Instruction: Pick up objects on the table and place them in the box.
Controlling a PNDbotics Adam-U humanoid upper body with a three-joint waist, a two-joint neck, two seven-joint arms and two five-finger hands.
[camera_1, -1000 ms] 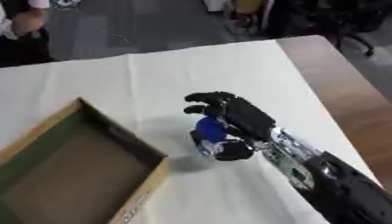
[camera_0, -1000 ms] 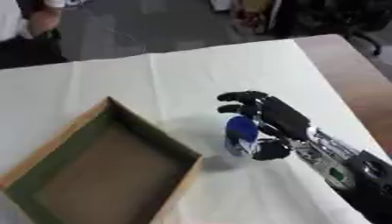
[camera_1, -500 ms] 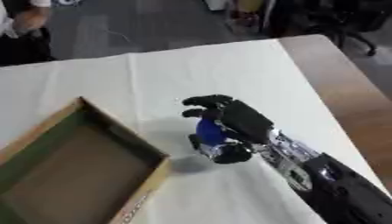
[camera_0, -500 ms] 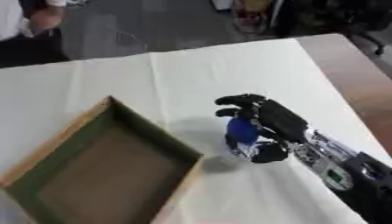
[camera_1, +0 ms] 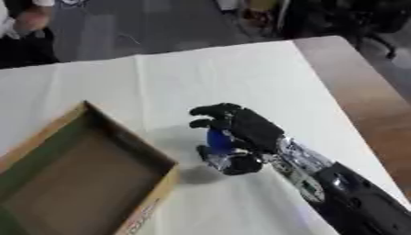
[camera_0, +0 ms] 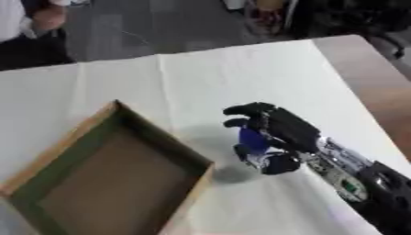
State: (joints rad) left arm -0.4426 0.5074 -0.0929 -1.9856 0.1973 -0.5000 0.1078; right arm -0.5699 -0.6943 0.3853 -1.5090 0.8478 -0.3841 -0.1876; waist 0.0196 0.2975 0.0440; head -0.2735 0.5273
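**Blue object in the hand, box open alongside**

The blue object (camera_0: 253, 139) is small, deep blue with a paler, whitish lower end, and its exact shape cannot be made out. It stands roughly upright, wrapped by the curled fingers and thumb of the right hand (camera_0: 282, 133), just right of the view's centre. Whether it touches the white-covered worktop (camera_0: 217, 73) cannot be told.

The box (camera_0: 104, 172) is shallow and open-topped, with tan cardboard rims, dark green inner walls and a brown floor. It sits askew at about 8 o'clock from the blue object, its nearest corner close by.
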